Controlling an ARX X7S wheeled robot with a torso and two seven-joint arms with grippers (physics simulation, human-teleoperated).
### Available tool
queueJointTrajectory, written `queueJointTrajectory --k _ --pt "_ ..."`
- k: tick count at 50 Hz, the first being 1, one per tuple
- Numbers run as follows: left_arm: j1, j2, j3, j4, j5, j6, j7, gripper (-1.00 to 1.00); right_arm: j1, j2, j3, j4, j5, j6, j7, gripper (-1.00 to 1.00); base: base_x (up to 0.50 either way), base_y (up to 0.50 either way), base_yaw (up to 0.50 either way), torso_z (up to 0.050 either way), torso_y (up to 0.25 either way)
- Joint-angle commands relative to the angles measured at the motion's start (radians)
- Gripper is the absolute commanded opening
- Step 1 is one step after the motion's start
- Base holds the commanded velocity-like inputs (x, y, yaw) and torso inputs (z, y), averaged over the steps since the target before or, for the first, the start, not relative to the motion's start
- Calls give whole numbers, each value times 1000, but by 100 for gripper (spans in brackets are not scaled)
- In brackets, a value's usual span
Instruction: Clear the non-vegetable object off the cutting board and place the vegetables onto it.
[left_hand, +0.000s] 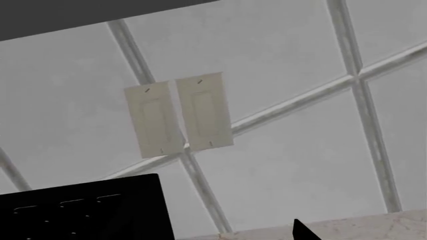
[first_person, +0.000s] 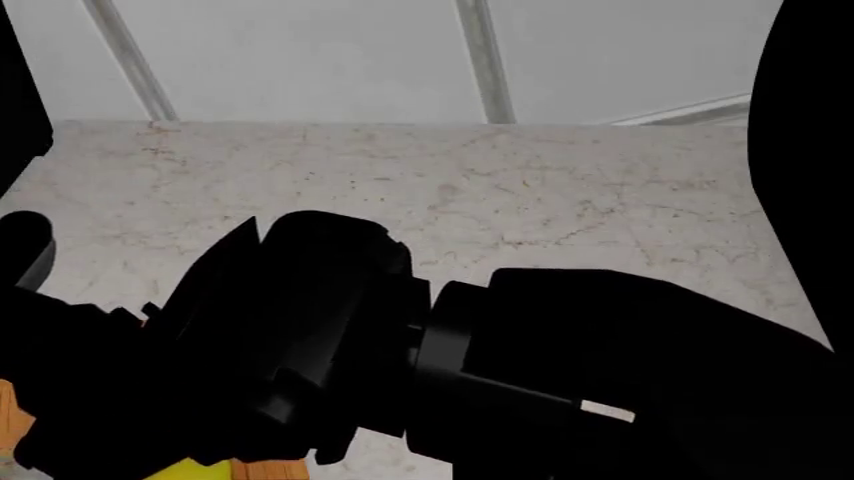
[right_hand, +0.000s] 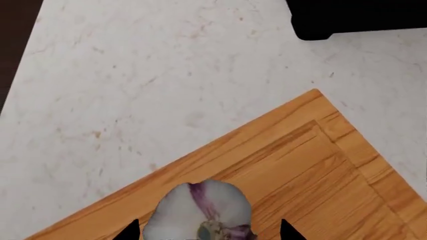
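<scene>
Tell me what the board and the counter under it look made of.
The cutting board looks like orange-brown wood with a matte finish: straight grain lines and a routed groove near its edge. The counter looks like pale polished marble or similar stone, going by its faint brownish veining and speckles; being rendered, it could equally be laminate.

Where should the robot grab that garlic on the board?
Probably around its widest part, coming straight down from above. The garlic is a rounded bulb sitting on the board, and the right gripper already has a fingertip on either side of it. Whether the fingers touch it, the right wrist view doesn't show.
</scene>
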Motion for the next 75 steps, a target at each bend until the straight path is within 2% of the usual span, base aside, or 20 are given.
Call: queueJointTrajectory --k 1,8,25,32,48,54,62,71,75 --pt "0 16 -33 1 -2 -5 19 100 12 -21 13 -14 -27 -12 -28 100 0 0 0 0 0" --pt "-6 14 -31 -1 -8 -6 14 100 66 -21 12 -10 -2 -24 -31 100 0 0 0 0 0" --pt "-49 16 -36 6 -44 -41 -16 100 314 -21 9 21 145 -98 -18 100 0 0 0 0 0" --pt "-63 25 -43 2 -68 -54 -29 100 346 -13 11 48 161 -118 -2 100 0 0 0 0 0" --pt "-74 21 -67 34 -137 -91 -80 100 401 323 66 -328 260 -82 265 100 0 0 0 0 0" --pt "-80 34 -127 105 -275 -137 -175 100 449 432 104 -461 320 -69 363 100 0 0 0 0 0" --pt "-77 -6 -170 151 -656 -123 -443 100 443 601 139 -638 399 -99 524 100 0 0 0 0 0" --pt "8 -87 -178 281 -986 -13 -670 100 466 769 178 -830 471 -136 725 100 0 0 0 0 0" --pt "38 -133 -187 339 -1091 48 -728 100 499 835 206 -895 535 -151 791 100 0 0 0 0 0"
